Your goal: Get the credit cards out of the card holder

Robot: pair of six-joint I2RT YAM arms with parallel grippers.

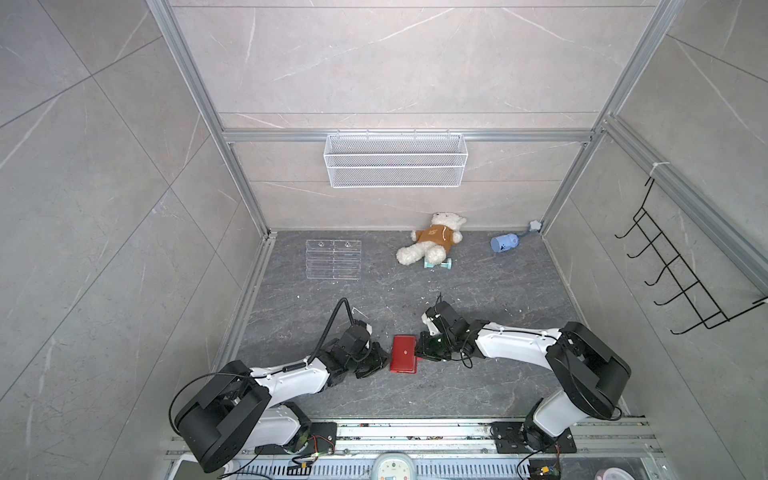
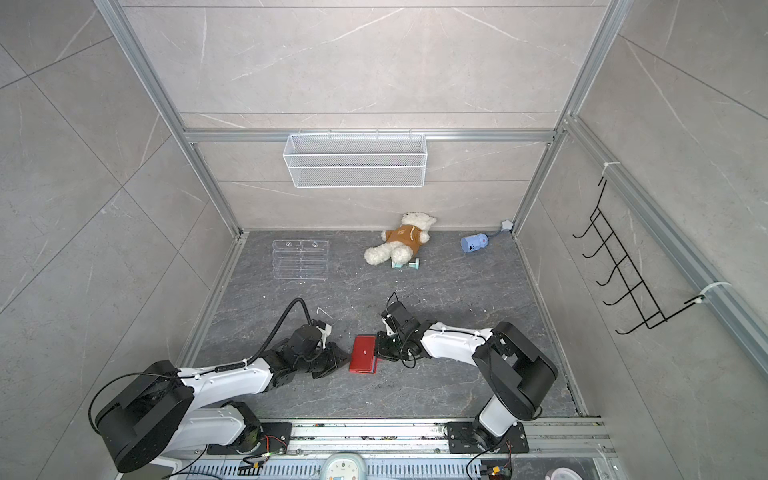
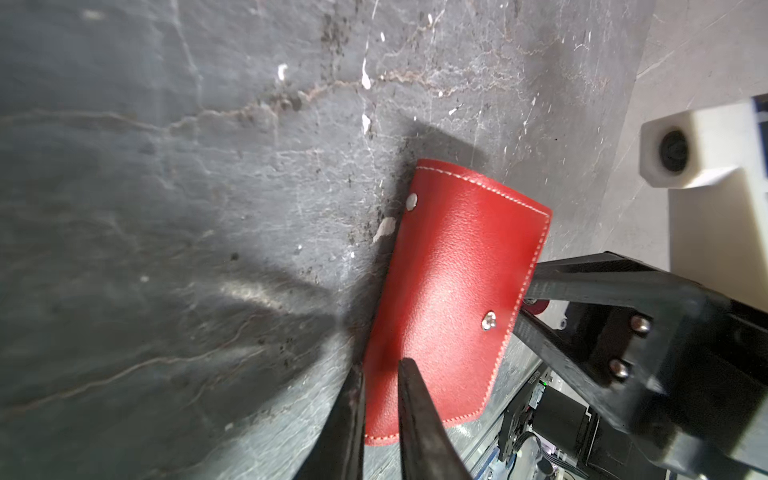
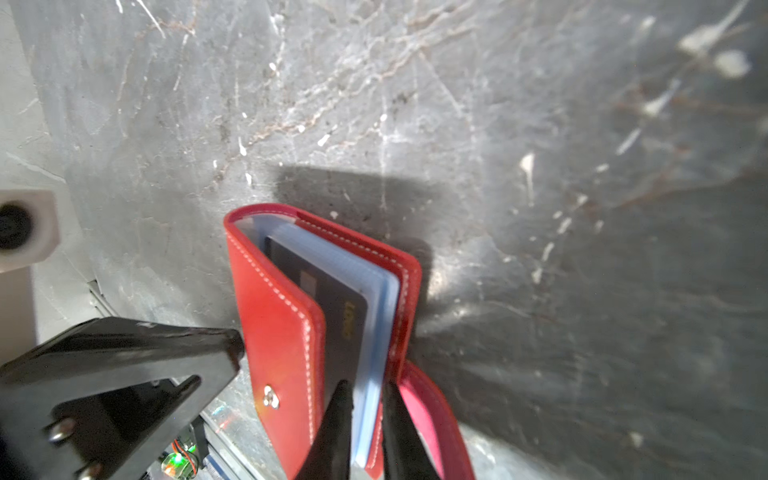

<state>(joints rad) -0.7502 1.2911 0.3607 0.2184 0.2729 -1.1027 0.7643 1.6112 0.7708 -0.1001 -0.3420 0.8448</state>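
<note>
The red card holder (image 1: pixel 403 353) (image 2: pixel 363 353) lies on the dark floor between my two arms. In the right wrist view its covers (image 4: pixel 278 324) gape a little. A dark credit card (image 4: pixel 328 291) with gold lettering shows inside, next to pale blue sleeves (image 4: pixel 374 291), and the snap tab (image 4: pixel 432 415) hangs loose. My right gripper (image 4: pixel 368 390) (image 1: pixel 417 353) stands nearly closed around the sleeves and rear cover. My left gripper (image 3: pixel 380 370) (image 1: pixel 385 360) pinches the holder's opposite edge (image 3: pixel 449 291), one finger on the top cover.
A clear acrylic rack (image 1: pixel 333 259) lies at the back left. A teddy bear (image 1: pixel 432 243) rests on a teal dumbbell (image 1: pixel 438 264), with a blue cup (image 1: pixel 504 243) at the back right. A wire basket (image 1: pixel 395 160) and a black hook rack (image 1: pixel 681 270) hang on the walls.
</note>
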